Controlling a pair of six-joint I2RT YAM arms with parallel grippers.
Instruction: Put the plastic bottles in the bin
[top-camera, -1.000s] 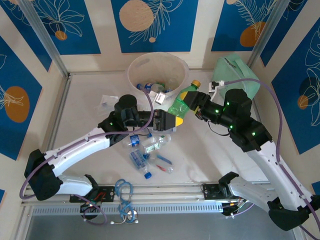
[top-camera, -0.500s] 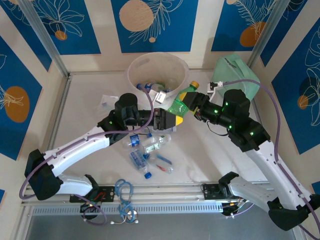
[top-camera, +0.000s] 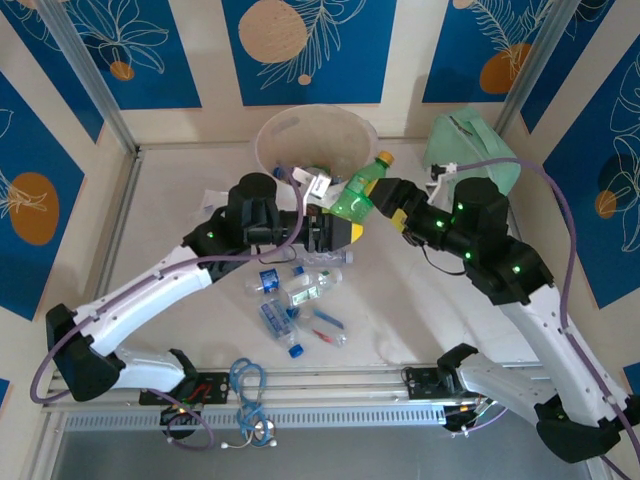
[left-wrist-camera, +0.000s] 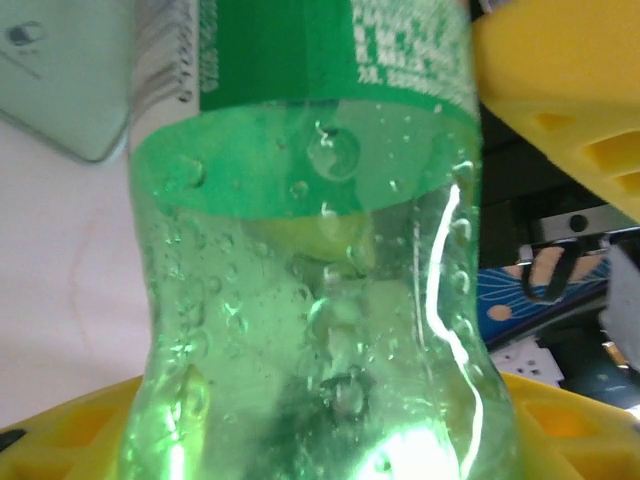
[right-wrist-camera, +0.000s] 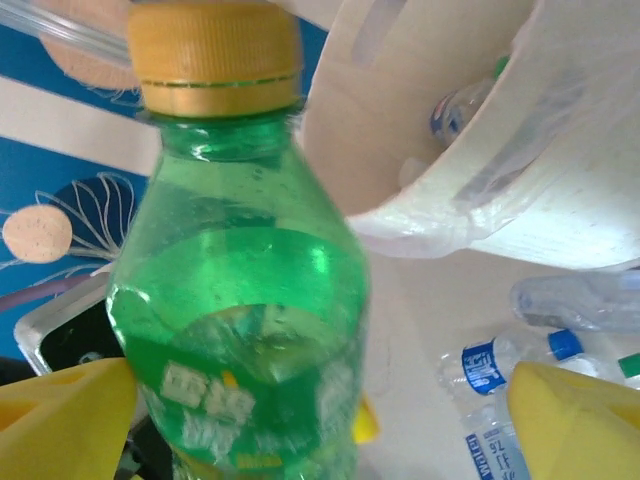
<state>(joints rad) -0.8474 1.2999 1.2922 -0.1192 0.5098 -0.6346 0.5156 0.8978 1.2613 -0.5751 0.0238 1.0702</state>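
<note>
1. Fingers: the yellow fingers (left-wrist-camera: 560, 80) of the left gripper (top-camera: 345, 226) look clamped on the lower body of a green plastic bottle (top-camera: 358, 192) w/ an orange-yellow cap. In the left wrist view one pad sits against its upper right side, the other under it. The right gripper (top-camera: 386, 202) has its pads (right-wrist-camera: 60, 420) wide apart: the bottle touches one pad, w/ a clear gap to the other, so no grip there.
2. Bottle pos: in the air, tilted, cap pointing far right, at the near right rim of the round white bin (top-camera: 272, 130) w/ clear liner. Can't tell from the top view whether its base is over the opening.
3. Inside the bin: a few bottles, e.g. a blue-capped bottle (top-camera: 295, 172).
4. On the table (top-camera: 170, 200): a cluster of clear bottles w/ blue labels (top-camera: 295, 295) lies near centre, under the left arm, close in front of the bin. Mint green zip case (top-camera: 480, 150) at far right and small clear bag (top-camera: 215, 200) left of the bin are not task items.
5. Step in hand, as I judge it: a handover btw arms, w/ the left gripper carrying the bottle.
6. Next move calls for:
   - the right gripper to back off to the right w/o knocking the cap;
   - the left gripper to carry the bottle far-left over the opening, then spread its fingers.
   - Mind the rim and liner: the tilted bottle could catch there.
7. Progress: prob. midway, since several bottles are left on the table.
</note>
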